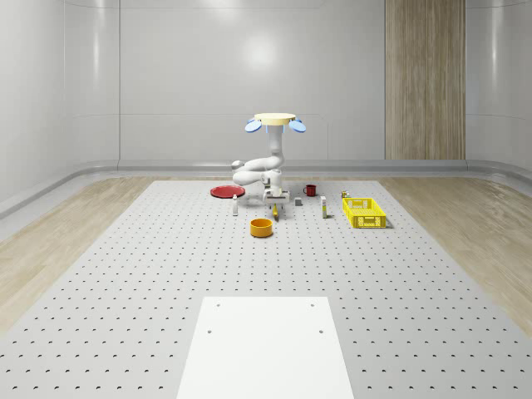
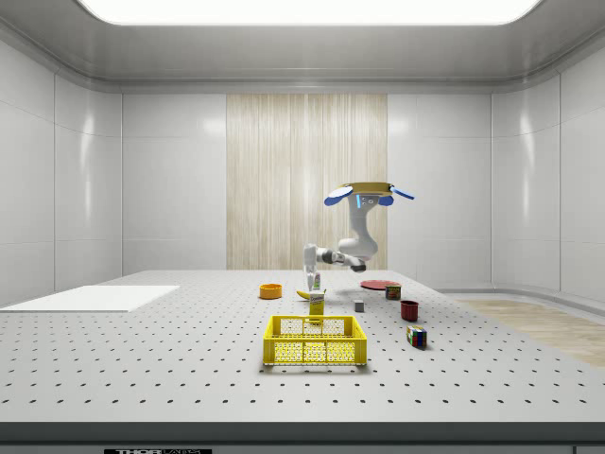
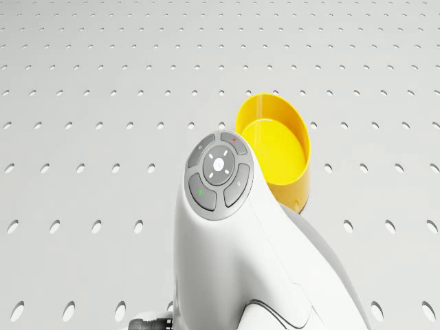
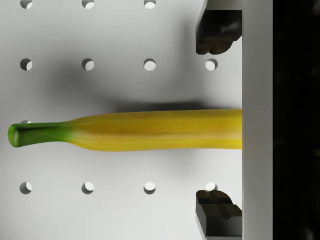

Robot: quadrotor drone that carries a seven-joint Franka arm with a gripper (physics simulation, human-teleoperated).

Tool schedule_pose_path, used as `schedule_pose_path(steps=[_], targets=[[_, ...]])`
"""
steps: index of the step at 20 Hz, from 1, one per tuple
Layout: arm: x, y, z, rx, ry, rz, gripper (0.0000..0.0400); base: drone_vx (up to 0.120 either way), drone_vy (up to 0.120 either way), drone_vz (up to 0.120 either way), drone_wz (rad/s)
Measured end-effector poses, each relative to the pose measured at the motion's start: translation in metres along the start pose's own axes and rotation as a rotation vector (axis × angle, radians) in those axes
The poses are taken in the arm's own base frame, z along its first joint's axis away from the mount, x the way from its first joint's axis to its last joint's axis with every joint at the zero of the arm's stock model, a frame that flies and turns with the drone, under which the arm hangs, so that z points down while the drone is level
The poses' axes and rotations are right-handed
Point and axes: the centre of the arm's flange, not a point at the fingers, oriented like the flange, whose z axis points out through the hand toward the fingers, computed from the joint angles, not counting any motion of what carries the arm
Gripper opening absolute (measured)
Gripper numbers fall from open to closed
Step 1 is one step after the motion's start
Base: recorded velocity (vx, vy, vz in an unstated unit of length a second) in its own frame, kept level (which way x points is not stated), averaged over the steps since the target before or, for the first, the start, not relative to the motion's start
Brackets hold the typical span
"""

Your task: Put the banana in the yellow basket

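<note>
**Claw spread over the banana, basket well apart**

The drone [image 1: 275, 121] hovers above the perforated table [image 1: 150, 274], over the cluster of small things near the banana [image 4: 130, 130]. Its white arm [image 1: 259, 169] bends down from the body and ends in the claw [image 4: 215, 120], which hangs just over the banana. In the wrist view the two dark fingertips [image 4: 215, 32] stand wide apart, one on each side of the fruit, and neither touches it; the claw holds nothing. The banana lies flat on the table, its green stem end pointing away from the claw body, its shadow on the plate beside it.

In the side view the banana [image 2: 304, 295] lies under the claw [image 2: 313, 281], beyond the yellow basket [image 2: 315, 340] and well apart from it. The basket sits on the table nearer that camera. A small carton [image 2: 317, 305] stands between banana and basket. An orange bowl [image 1: 261, 227] sits near the banana; the drone view shows it [image 3: 275, 148] just past the arm's wrist. A red plate [image 1: 225, 192], a dark red mug [image 1: 310, 189] and a coloured cube [image 2: 416, 335] lie further from the banana.
</note>
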Motion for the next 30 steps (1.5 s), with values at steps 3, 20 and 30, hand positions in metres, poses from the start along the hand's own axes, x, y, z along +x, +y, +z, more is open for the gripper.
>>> schedule_pose_path(steps=[3,20,30], targets=[[0.000,0.000,0.011,0.000,0.000,0.000,0.0400,0.000,0.000,0.000,0.000],[0.004,0.004,0.038,0.000,0.000,0.000,0.0290,0.000,0.000,0.000,0.000],[0.005,0.004,0.039,-0.002,0.003,0.009,0.0190,0.000,0.000,0.000,0.000]])
